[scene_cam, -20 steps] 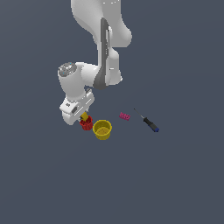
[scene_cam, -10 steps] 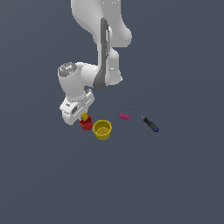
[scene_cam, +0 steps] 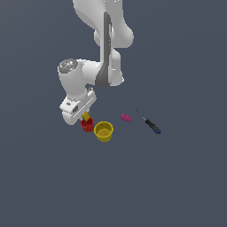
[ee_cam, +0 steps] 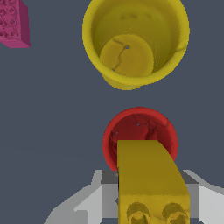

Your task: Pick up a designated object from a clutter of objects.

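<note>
Furthest toward the exterior view's left, the white two-fingered gripper of the white arm hangs low over the dark grey floor, its fingers clamped on the small yellow-orange blocky piece with round sockets in its end face. The wrist view shows that piece close up, held between the two pale fingers and covering part of the cup below it. Just under the piece stands the small round red cup, upright with its mouth open upward. Just beside it, toward the exterior view's right, stands the larger round yellow cup, also upright, its inside bare. Further right and apart from the cups lies the flat pink studded brick, seen at the edge of the wrist view. Furthest right lies the slim screwdriver with a blue-ended black handle and a dark shaft, flat on the floor.
</note>
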You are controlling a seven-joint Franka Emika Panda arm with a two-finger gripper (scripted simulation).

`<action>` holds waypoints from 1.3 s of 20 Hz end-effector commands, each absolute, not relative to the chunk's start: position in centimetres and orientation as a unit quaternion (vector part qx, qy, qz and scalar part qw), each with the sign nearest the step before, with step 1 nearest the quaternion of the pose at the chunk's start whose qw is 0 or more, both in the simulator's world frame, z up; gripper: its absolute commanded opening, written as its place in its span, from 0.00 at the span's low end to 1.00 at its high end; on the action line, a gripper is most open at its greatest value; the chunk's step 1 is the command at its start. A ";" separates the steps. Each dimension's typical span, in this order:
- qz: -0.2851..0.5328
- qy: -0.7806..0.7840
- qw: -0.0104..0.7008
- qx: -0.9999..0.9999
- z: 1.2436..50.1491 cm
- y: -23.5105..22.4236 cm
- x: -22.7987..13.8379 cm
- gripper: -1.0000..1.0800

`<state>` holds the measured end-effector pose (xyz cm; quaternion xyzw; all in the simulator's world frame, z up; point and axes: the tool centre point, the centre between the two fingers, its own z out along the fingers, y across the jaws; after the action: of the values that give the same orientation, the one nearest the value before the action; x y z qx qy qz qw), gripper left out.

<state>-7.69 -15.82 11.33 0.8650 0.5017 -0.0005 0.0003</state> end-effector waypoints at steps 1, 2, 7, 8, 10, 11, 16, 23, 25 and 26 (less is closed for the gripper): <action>0.000 0.502 0.001 0.865 12.6 -15.5 -7.4 0.00; 0.000 0.502 0.001 0.865 13.2 -15.3 -7.3 0.00; -0.001 0.501 0.001 0.865 16.8 -14.3 -6.7 0.00; -0.001 0.501 0.002 0.865 17.6 -14.0 -6.5 0.00; -0.001 0.501 0.002 0.865 19.5 -13.5 -6.1 0.00; -0.001 0.501 0.002 0.865 20.5 -13.2 -6.0 0.00; -0.001 0.501 0.002 0.865 25.3 -11.8 -5.0 0.00; -0.001 0.502 0.001 0.865 31.9 -9.8 -3.6 0.00; -0.001 0.502 0.001 0.865 33.5 -9.3 -3.2 0.00; -0.001 0.502 0.001 0.865 34.2 -9.1 -3.0 0.00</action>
<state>-3.25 -9.43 33.01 0.8649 0.5019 -0.0005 0.0014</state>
